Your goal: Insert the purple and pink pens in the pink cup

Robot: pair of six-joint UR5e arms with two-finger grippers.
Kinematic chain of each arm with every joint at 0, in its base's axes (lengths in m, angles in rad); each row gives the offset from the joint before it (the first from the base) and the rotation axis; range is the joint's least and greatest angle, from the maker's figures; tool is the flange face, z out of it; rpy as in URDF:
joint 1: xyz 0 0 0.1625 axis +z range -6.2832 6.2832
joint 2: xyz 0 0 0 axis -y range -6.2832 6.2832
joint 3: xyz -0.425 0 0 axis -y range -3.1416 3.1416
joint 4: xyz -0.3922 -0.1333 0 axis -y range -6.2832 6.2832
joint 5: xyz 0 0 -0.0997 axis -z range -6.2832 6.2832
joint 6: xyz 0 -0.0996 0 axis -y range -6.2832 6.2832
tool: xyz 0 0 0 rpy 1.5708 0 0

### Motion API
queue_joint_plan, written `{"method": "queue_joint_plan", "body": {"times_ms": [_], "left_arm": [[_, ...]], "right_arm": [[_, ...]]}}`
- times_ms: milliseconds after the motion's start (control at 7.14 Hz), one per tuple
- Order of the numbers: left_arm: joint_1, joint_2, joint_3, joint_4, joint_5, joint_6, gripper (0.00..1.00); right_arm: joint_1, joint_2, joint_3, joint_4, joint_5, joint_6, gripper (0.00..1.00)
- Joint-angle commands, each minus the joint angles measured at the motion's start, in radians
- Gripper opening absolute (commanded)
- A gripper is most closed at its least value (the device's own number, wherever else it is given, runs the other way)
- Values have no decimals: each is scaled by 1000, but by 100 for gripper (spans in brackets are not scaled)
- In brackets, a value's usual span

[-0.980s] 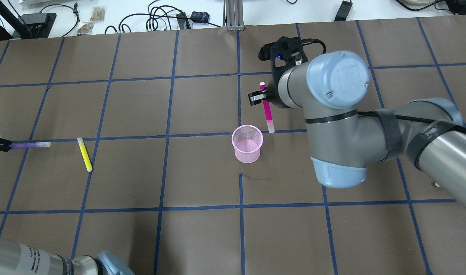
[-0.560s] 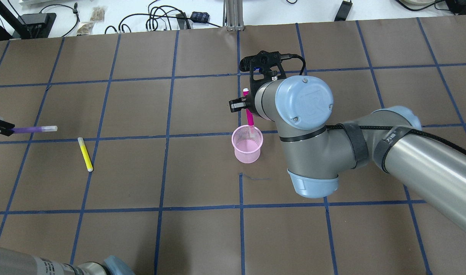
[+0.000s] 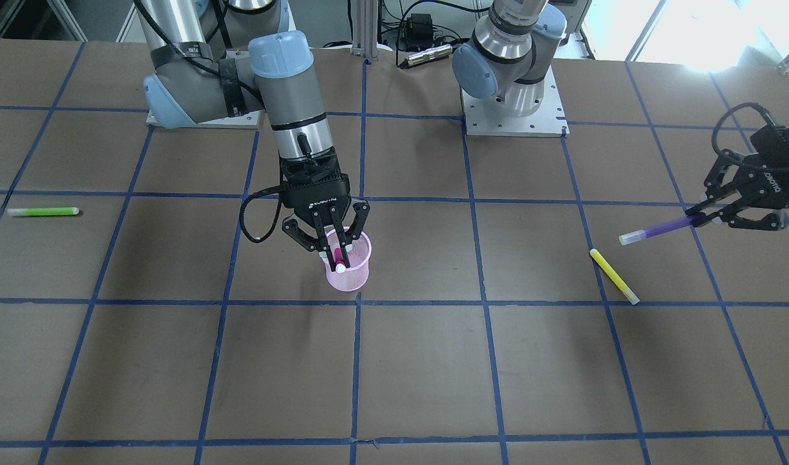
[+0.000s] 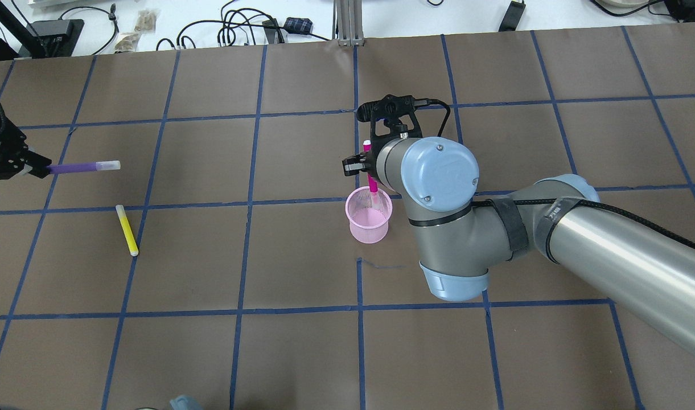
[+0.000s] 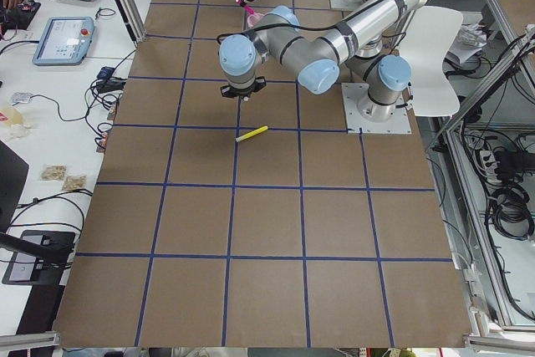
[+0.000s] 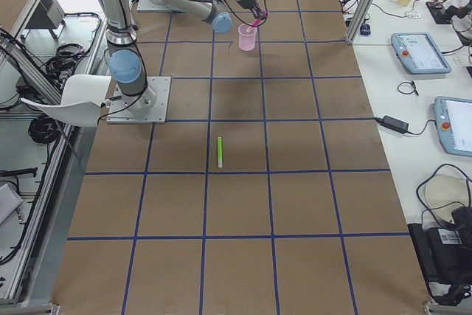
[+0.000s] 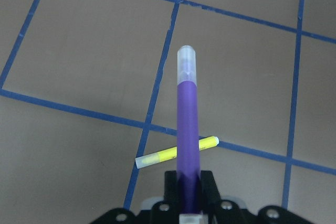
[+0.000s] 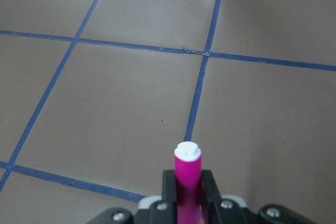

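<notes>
Pink pen (image 3: 340, 261) sits in the right tool (image 3: 341, 250), pads clamped on the barrel. It is held at a strong slant over the pink cup (image 3: 363, 261), but I'd judge it can drop in. Same front view: the left tool (image 3: 703, 216) is out by the bench (image 3: 433, 361) edge, pinching the tail of the purple pen (image 3: 659, 228), which is carried near level above the bench. A yellow pen (image 3: 614, 276) lies flat just beside it and a green pen (image 3: 42, 211) is far off on the other side. Neither is in the task.

Overhead: the pink pen leans strongly and its lower end looks to be within the cup mouth, by the far rim. The cup stands upright mid-bench. The purple pen is well apart from the cup, cap end pointing toward it.

Left wrist: the purple barrel is gripped low with the cap out front – the yellow pen lies on the bench beneath.

Right wrist: the pink barrel is gripped with its white end toward the camera. The cup is not in view.

Side views: too small to add anything.

My call: pink is ready to release, while purple needs carrying over and tipping upright first.
</notes>
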Motion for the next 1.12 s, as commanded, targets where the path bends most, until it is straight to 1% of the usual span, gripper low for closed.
{"method": "queue_joint_plan", "body": {"times_ms": [0,140,280,420,560,700,840,980], "left_arm": [[-110,73,-36,-1,0,-157,0],[-166,99,-49,-1,-2,-204,0],[-220,119,-65,4,-2,-269,0],[-271,129,-75,12,-2,-350,0],[-334,136,-78,24,0,-424,0],[-409,136,-82,75,7,-520,0],[-485,120,-84,132,18,-635,0],[-576,100,-86,194,89,-768,0]], "right_arm": [[8,10,23,-4,-47,58,97],[8,15,26,-9,-52,83,100],[-1,12,6,3,-41,71,100],[-29,13,-38,51,-38,69,100],[-61,7,-123,207,-38,66,100],[-104,7,-229,417,-38,12,100],[-161,7,-320,612,-40,-88,100],[-211,5,-410,798,-38,-133,100]]}}
